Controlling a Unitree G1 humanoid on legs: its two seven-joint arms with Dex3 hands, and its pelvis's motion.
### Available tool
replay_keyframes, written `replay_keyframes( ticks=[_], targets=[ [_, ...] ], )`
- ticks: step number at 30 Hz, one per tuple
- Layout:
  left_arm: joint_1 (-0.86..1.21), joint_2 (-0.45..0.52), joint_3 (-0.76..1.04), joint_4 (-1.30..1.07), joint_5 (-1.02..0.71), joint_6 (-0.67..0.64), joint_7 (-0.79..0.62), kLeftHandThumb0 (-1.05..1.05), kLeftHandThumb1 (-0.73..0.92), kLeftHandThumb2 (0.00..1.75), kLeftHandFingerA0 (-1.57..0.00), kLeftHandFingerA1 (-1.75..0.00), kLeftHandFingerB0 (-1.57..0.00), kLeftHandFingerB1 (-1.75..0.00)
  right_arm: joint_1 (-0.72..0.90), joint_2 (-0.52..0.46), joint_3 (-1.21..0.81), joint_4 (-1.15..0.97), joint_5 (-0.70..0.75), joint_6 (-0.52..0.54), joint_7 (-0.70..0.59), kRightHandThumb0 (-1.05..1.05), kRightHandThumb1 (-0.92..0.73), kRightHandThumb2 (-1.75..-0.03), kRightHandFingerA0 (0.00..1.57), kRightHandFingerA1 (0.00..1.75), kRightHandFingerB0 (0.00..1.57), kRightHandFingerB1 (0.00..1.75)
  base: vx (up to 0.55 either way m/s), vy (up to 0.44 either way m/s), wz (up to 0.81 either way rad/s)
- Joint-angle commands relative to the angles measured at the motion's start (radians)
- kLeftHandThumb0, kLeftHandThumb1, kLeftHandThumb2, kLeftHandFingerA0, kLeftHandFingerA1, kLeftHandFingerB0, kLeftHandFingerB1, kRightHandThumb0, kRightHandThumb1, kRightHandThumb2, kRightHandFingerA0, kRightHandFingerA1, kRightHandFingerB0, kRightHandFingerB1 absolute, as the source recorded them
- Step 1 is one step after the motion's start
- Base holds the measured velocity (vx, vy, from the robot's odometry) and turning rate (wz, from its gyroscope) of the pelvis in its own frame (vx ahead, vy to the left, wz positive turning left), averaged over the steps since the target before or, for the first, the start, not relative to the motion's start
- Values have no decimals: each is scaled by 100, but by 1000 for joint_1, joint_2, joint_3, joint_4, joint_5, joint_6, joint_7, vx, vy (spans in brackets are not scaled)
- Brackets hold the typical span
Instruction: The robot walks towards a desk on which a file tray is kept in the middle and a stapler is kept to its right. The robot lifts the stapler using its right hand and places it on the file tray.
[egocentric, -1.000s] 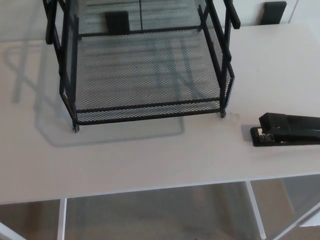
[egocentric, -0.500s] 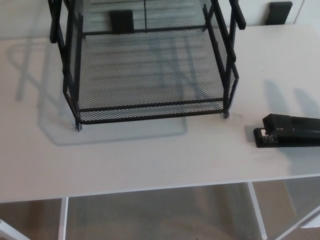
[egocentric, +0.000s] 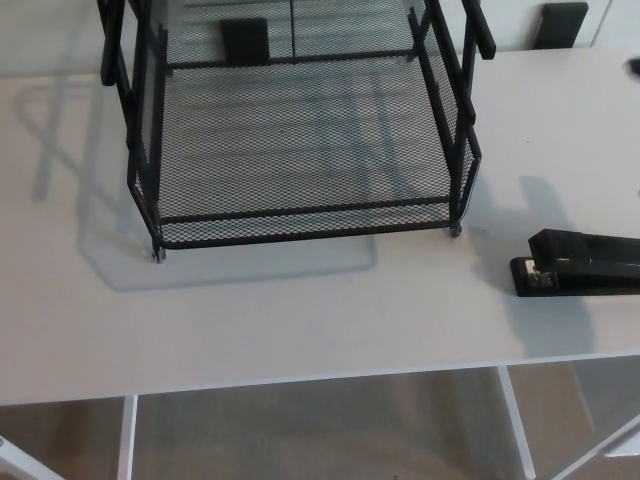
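A black mesh file tray (egocentric: 300, 215) stands in the middle of the white desk (egocentric: 300, 310), its lower shelf open towards me. The black stapler (egocentric: 580, 268) lies flat on the desk to the tray's right, partly cut off by the picture's right edge. A small dark sliver (egocentric: 635, 67) shows at the right edge above the stapler, apparently part of my right hand; too little is visible to tell its state. A soft shadow falls on the desk beside the stapler. My left hand does not show.
The desk's front edge runs across the lower picture, with white frame legs (egocentric: 512, 420) and the floor below. A small black object (egocentric: 563, 22) sits at the desk's far right, behind the tray.
The view has shifted slightly, so the tray and stapler sit a little further right. A dark sliver has appeared at the right edge, and the shadow near the stapler has grown.
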Motion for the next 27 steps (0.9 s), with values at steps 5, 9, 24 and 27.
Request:
replay_keyframes(
  ticks=[5, 9, 24, 27],
  targets=[
    [9, 1, 12, 15, -15, -5, 9, -83, 88, 69, -18, -81, -10, -66, -92, 35, 199, 126, -191, 22, 148, -60, -56, -60, 7, 34, 10, 22, 0, 0, 0],
    [8, 1, 1, 13, -4, -2, 8, -81, 90, 68, -16, -78, -11, -65, -85, 43, 217, 164, -215, -2, 139, -67, -42, -80, 4, 46, 7, 28, 0, 0, 0],
    [11, 1, -9, 4, -6, 4, 0, -47, 59, 119, -10, -62, -3, -57, -31, 93, 288, 157, -421, -7, 65, -63, -44, -76, 12, 46, 8, 39, 0, 0, 0],
    [14, 3, -34, 2, 18, -9, -2, -48, 60, 120, -8, -61, -1, -57, -4, 88, 334, 161, -543, -28, -86, -56, -48, -79, 33, 57, 12, 40, 0, 0, 0]
  ],
)
